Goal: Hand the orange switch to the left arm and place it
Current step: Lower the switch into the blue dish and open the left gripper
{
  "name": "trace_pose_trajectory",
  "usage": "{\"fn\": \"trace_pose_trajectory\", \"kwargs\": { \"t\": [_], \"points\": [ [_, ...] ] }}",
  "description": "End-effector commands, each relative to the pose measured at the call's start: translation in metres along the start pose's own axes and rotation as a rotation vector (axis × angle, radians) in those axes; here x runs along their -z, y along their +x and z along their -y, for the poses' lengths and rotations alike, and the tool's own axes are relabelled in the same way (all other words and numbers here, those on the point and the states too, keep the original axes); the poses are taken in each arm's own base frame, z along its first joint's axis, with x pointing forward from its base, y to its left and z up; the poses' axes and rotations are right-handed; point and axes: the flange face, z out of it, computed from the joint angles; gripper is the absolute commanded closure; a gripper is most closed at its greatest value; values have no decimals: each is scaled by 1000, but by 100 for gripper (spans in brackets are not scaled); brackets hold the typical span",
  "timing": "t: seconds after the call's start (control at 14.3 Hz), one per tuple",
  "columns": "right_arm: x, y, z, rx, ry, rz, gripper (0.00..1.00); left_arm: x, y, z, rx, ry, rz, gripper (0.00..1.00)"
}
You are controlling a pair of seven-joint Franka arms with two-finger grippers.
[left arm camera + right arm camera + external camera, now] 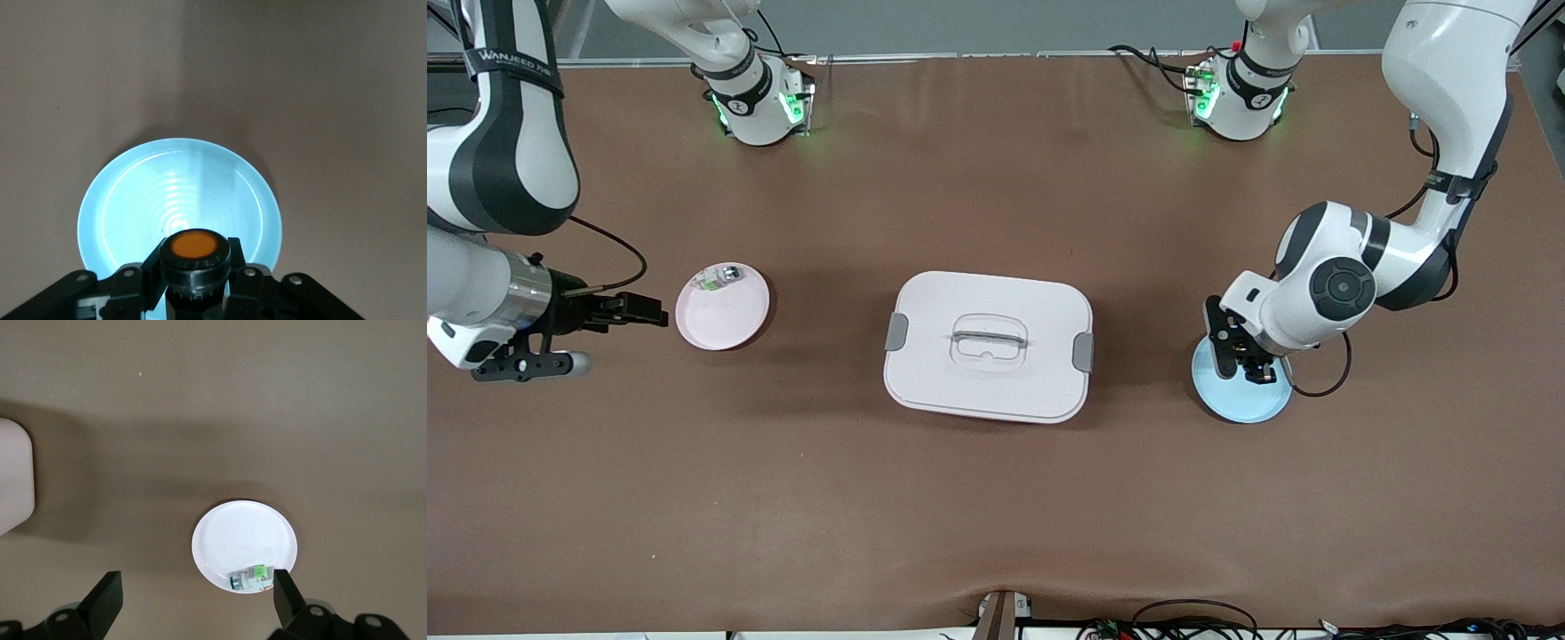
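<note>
Front view: the left arm [1360, 276] bends down from its base at the table's far edge, elbow raised and wrist folded so that the left gripper [1249, 360] points down over the blue plate [1240, 404] at the left arm's end of the table. In the left wrist view the black fingers [150, 280] are closed on the orange switch [195, 257], orange cap facing the camera, the switch held above the blue plate's ribbed inside. The right arm [489, 222] comes down at its own end of the table with its forearm level and the right gripper [636, 311] pointing down, high above the table to the side of the white plate [725, 316]. The right wrist view shows its two fingers [103, 603] spread wide with nothing between them, and a small clear-green and silver part [252, 577] lying in the white plate near the rim. The white box [989, 347], with grey latches and a clear handle, sits on the brown table [996, 498] between the two plates. A black band on the right arm reads "WANJEED".
</note>
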Motion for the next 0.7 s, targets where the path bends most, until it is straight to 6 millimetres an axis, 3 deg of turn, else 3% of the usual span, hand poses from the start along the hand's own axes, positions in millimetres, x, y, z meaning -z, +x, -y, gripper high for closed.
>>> {"fn": "trace_pose_trajectory", "kwargs": {
  "t": [0.0, 0.42, 0.63],
  "points": [
    [15, -26, -3, 23, -40, -56, 0, -11, -3, -11, -63, 71, 1, 100],
    [38, -56, -1, 31, -55, -89, 0, -53, -2, -6, -142, 117, -20, 100],
    [56, -77, 1, 29, -58, -104, 0, -70, -29, 3, -138, 111, -28, 100]
  ]
}}
